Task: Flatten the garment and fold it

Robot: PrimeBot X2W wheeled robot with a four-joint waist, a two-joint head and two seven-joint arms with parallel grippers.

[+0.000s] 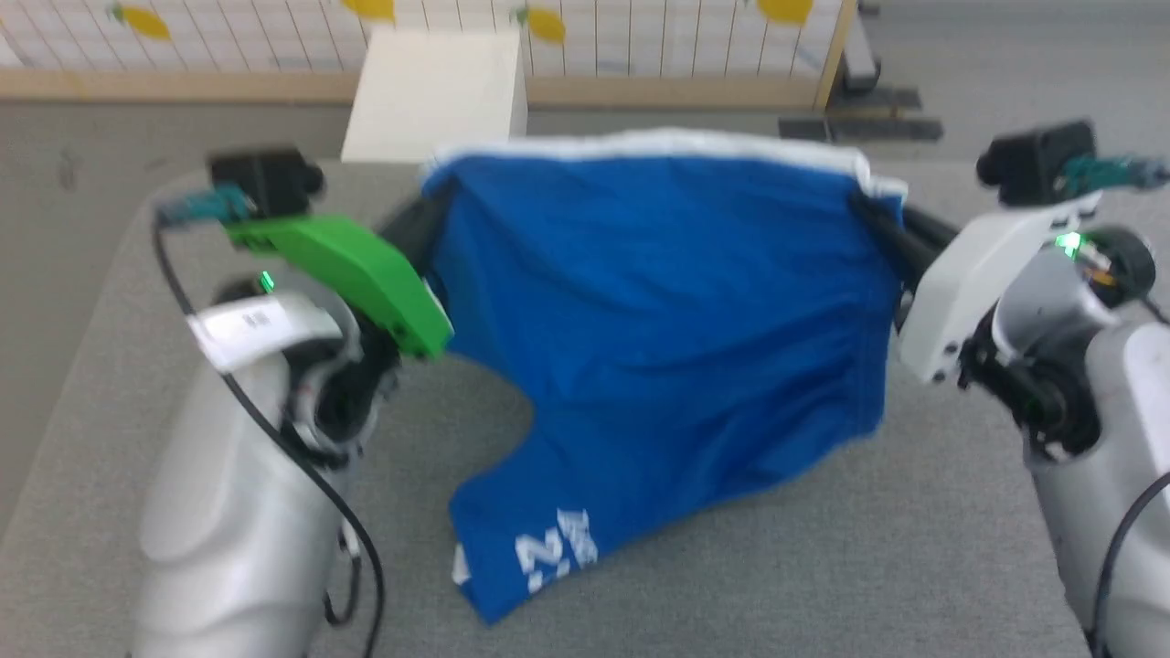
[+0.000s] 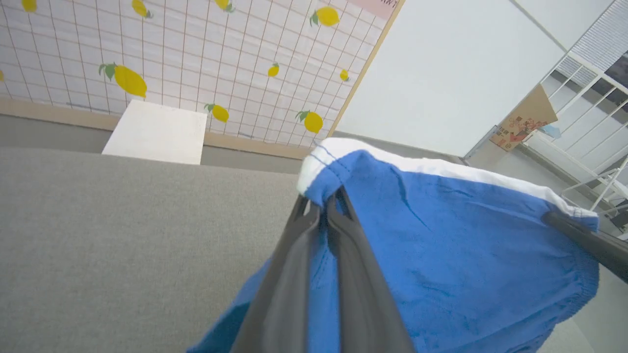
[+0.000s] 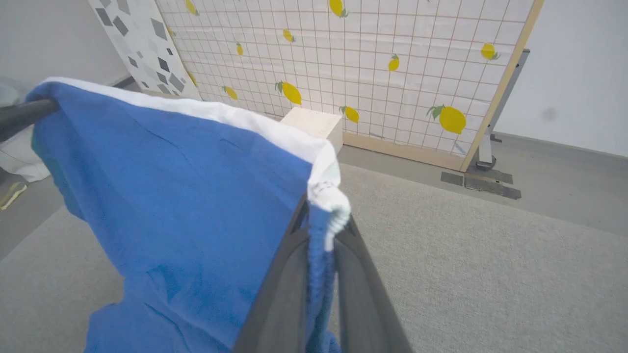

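The garment (image 1: 667,320), royal-blue shorts with a white side stripe, hangs stretched between both grippers above the grey table. One leg trails down onto the table, with white print near the lower hem. My left gripper (image 1: 430,210) is shut on the leg-hem end of the white stripe; in the left wrist view its fingers (image 2: 321,211) pinch the blue cloth (image 2: 441,245) just under the white stripe. My right gripper (image 1: 873,215) is shut on the right corner; in the right wrist view the garment (image 3: 186,206) is clamped at the right gripper (image 3: 321,230).
The grey table (image 1: 823,567) spreads under the garment. A white box (image 1: 439,91) stands beyond its far edge, in front of a lemon-print grid screen (image 1: 640,37). The screen's dark metal foot (image 1: 859,110) lies on the floor at the back right.
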